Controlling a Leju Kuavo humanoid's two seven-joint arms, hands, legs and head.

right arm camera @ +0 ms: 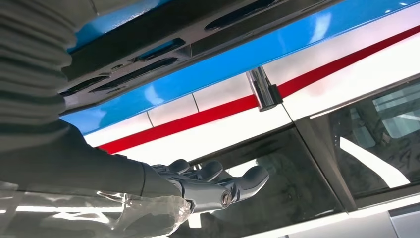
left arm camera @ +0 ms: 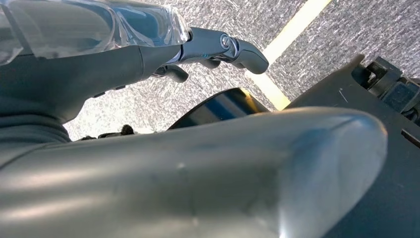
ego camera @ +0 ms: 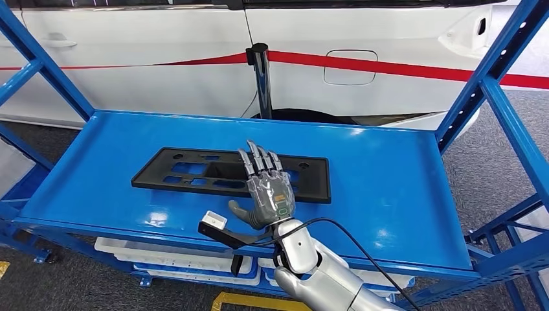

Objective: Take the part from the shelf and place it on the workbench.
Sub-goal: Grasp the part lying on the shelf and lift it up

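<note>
On the blue shelf (ego camera: 388, 188), toward its middle and slightly nearer the front edge than the rear, I see the part (ego camera: 194, 172): a flat, black, elongated rectangular plate lying face-down or face-up (I cannot tell which), its long sides parallel to the shelf's front edge. Several rectangular cut-outs along its length let the blue surface show through, and its edges read as a shallow raised rim. In the right wrist view the same part (right arm camera: 163, 49) appears as a dark slotted strip against the blue.

From the front edge my right hand (ego camera: 267, 191) reaches over the shelf, back of the hand upward, fingers extended and slightly apart, thumb out to the side. The fingertips (ego camera: 259, 155) overlap the right-of-centre portion of the part; I cannot tell whether they touch it. The hand grips nothing. In the right wrist view its fingers (right arm camera: 218, 181) are only loosely curved, with nothing between them.

My left hand (left arm camera: 218, 47) is seen in the left wrist view over grey speckled floor (left arm camera: 346, 29) with a yellow line (left arm camera: 292, 34); its fingers are gently bent and hold nothing.

Beyond the rear edge stands a white car (ego camera: 162, 58) behind a red barrier belt, and a dark post (ego camera: 261, 78). White trays (ego camera: 168, 256) sit on the level below.
</note>
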